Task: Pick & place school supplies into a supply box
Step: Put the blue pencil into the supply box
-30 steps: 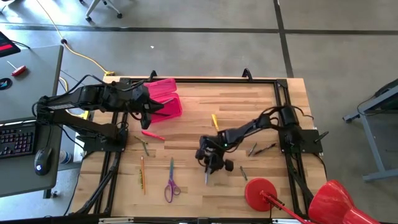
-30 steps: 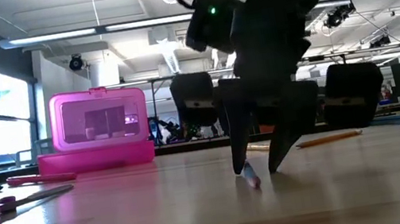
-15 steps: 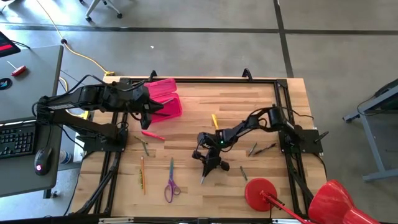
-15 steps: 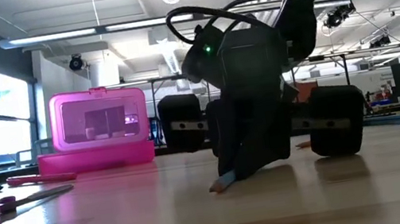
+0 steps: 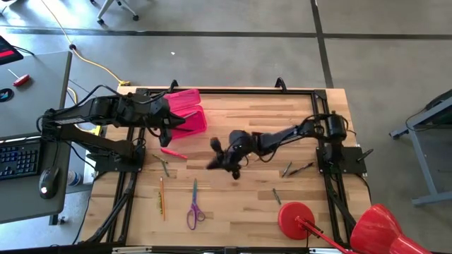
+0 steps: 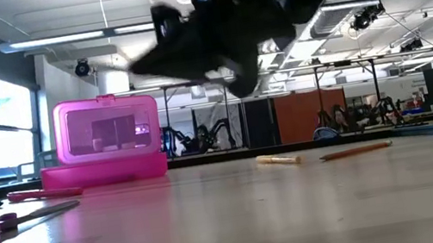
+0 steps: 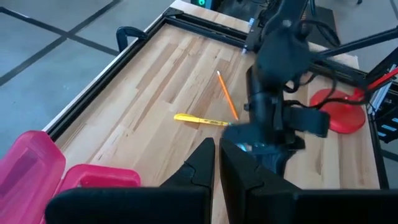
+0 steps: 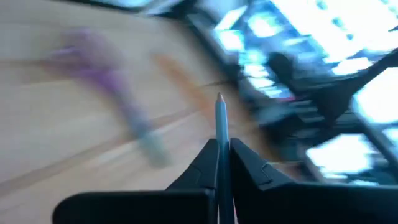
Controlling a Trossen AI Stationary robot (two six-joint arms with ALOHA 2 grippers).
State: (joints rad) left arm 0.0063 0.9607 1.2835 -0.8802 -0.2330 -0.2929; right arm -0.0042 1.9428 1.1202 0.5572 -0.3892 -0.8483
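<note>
At the left of the desk [image 5: 282, 127] the left gripper [image 5: 167, 121] hangs high above the pink supply box [image 5: 189, 113], which sits with its lid tipped up behind the tray. Its fingers stand close together with a thin gap, and nothing is between them. Parked there, this arm looks to be waiting by the box, perhaps to steady it.

Below that gripper, toward the desk's front edge, lie a pink pen [image 5: 173, 152] and a short green pencil [image 5: 164, 166]; farther out are an orange pencil [image 5: 161, 196] and the purple-handled scissors [image 5: 194, 209], all flat on the wood and not yet collected.

Mid-desk, the right gripper [image 5: 224, 159] is lifted clear of the surface and blurred in motion. In its wrist view the fingers are pinched tight on a slim grey pencil [image 8: 220, 134], which sticks out past the tips along the line of the fingers. Held by one end like that, it can probably be dropped lengthwise into the narrow tray. The box is close behind this gripper and a little to its left, so the carry is about half done.

Just behind this gripper lies a yellow pencil [image 5: 244, 137]; toward the arm's base are two dark pens [image 5: 295, 168], a small green one [image 5: 277, 195], and a red disc with a handle [image 5: 296, 219].
</note>
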